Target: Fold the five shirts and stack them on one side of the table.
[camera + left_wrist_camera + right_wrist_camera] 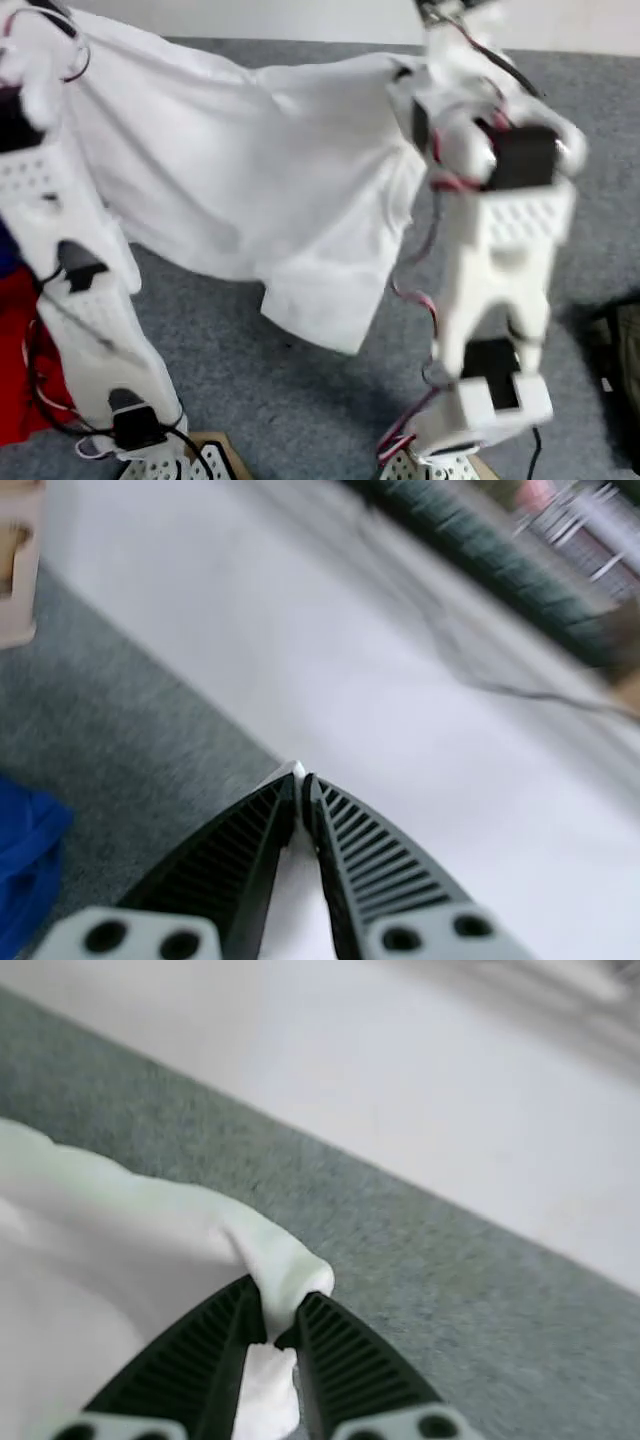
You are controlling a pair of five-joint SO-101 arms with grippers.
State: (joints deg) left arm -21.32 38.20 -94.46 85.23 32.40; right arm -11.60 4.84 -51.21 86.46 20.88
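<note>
The white shirt (270,190) hangs in the air between the two arms, over the far part of the gray table (300,420). Its top edge is pulled out from left to right. Its lower part droops down toward the near side, and one flap hangs lowest in the middle.

The left gripper (300,783) is pressed together, with a tiny bit of white cloth poking out at its tips. The right gripper (283,1312) is pinching a thick fold of the shirt's edge.

The shirt looks light and very soft. It sags and wrinkles and will not keep a shape by itself. It is best held by its edges or corners, one in each claw, so that it stays spread out. A thin pinch like the left one could slip, I think. A thicker fold sits safer.

The high view shows most of the shirt and both arms, but it does not show the claws' grip. The wrist views show each pinch up close, but not how the shirt hangs. The left wrist view also shows a blue cloth (25,865) on the table at the left. The high view shows a red cloth (12,350) at the left edge and a dark thing (622,350) at the right edge — maybe more shirts, though I cannot tell.
</note>
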